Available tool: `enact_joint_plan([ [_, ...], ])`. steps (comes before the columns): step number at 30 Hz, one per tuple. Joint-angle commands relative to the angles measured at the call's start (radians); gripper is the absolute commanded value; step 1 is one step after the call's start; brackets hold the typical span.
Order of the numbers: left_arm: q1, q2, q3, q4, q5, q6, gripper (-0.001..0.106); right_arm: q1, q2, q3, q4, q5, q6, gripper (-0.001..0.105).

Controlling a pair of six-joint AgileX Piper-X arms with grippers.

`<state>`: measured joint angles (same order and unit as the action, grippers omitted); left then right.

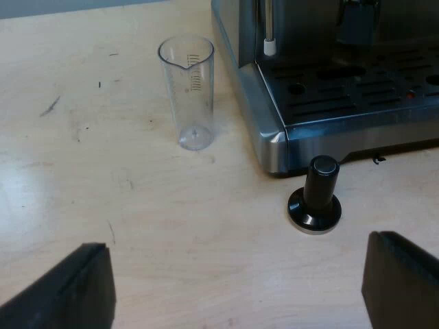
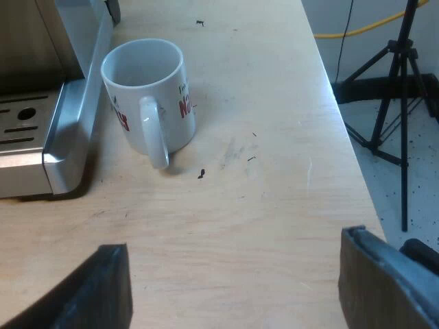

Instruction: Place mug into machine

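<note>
Right wrist view first: white mug (image 2: 147, 96) with red lettering, upright on the wooden table (image 2: 260, 205), just beside the corner of the machine (image 2: 65, 137). Out on the tabletop, not on the drip tray (image 2: 17, 130). Touching the metal side or not, can't tell. Handle turned toward the right gripper (image 2: 236, 274). Empty, going by the visible part of the inside, just plain white wall. Right gripper over the table, well short of the mug, black fingers (image 2: 103, 291) spread wide with nothing between them. Past the table edge, a black tripod (image 2: 401, 103) down on the floor.

Now the left wrist view: clear measuring glass (image 1: 186, 92), upright near the machine's side but apart from it. Scale marks down one side, little spout on the rim, empty too. Tamper (image 1: 315, 195) with a black knob, standing on its flat base just off the machine's front corner, close but not touching. White tip of the steam wand (image 1: 269, 46) hanging by the edge of the slotted drip tray. Left gripper (image 1: 236, 274) over open tabletop, fingers (image 1: 405, 281) wide apart as well, holding nothing, tamper nearer to it than the glass.
</note>
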<state>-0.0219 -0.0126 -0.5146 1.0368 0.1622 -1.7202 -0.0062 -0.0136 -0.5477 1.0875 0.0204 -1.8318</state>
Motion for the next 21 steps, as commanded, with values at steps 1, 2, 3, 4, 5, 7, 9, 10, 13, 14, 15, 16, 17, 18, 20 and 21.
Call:
enact_joint_plan([
  [1, 0.002, -0.14, -0.002, -0.018, 0.001, -0.003, 0.075, 0.001, -0.039, -0.003, -0.007, 0.004, -0.004, 0.065],
  [2, 0.002, -0.14, -0.002, -0.018, 0.001, -0.003, 0.075, 0.001, -0.039, -0.003, -0.007, 0.004, -0.004, 0.065],
  [3, 0.002, -0.14, -0.002, -0.018, 0.001, -0.003, 0.075, 0.001, -0.039, -0.003, -0.007, 0.004, -0.004, 0.065],
  [4, 0.002, -0.14, -0.002, -0.018, 0.001, -0.003, 0.075, 0.001, -0.039, -0.003, -0.007, 0.004, -0.004, 0.065],
  [5, 0.002, -0.14, -0.002, -0.018, 0.001, -0.003, 0.075, 0.001, -0.039, -0.003, -0.007, 0.004, -0.004, 0.065],
  [7, 0.002, -0.14, -0.002, -0.018, 0.001, -0.003, 0.075, 0.001, -0.039, -0.003, -0.007, 0.004, -0.004, 0.065],
  [9, 0.002, -0.14, -0.002, -0.018, 0.001, -0.003, 0.075, 0.001, -0.039, -0.003, -0.007, 0.004, -0.004, 0.065],
  [10, 0.002, -0.14, -0.002, -0.018, 0.003, -0.003, 0.075, 0.001, -0.039, -0.003, -0.009, 0.004, -0.004, 0.065],
  [13, 0.002, -0.14, -0.002, -0.018, 0.026, -0.003, 0.075, 0.001, -0.039, -0.003, -0.031, 0.004, -0.004, 0.065],
  [14, 0.002, -0.14, -0.002, -0.018, 0.034, -0.003, 0.075, 0.001, -0.039, -0.003, -0.045, 0.0, -0.004, 0.065],
  [15, 0.002, -0.14, -0.002, -0.018, 0.035, -0.003, 0.075, 0.001, -0.039, -0.003, -0.057, -0.004, -0.004, 0.065],
  [16, 0.002, -0.14, -0.002, -0.018, 0.035, -0.003, 0.075, 0.001, -0.039, -0.006, -0.059, -0.005, -0.004, 0.065],
  [17, 0.002, -0.14, -0.002, -0.018, 0.035, -0.003, 0.075, 0.001, -0.033, -0.012, -0.059, -0.005, -0.004, 0.065],
  [18, 0.002, -0.136, -0.002, -0.018, 0.035, -0.003, 0.075, 0.001, -0.029, -0.018, -0.059, -0.005, -0.004, 0.065],
  [20, 0.002, -0.129, -0.004, -0.023, 0.035, -0.005, 0.075, 0.001, -0.019, -0.032, -0.059, -0.005, -0.007, 0.065],
  [21, 0.002, -0.123, -0.004, -0.028, 0.035, -0.013, 0.075, 0.001, -0.009, -0.044, -0.059, -0.005, -0.009, 0.065],
])
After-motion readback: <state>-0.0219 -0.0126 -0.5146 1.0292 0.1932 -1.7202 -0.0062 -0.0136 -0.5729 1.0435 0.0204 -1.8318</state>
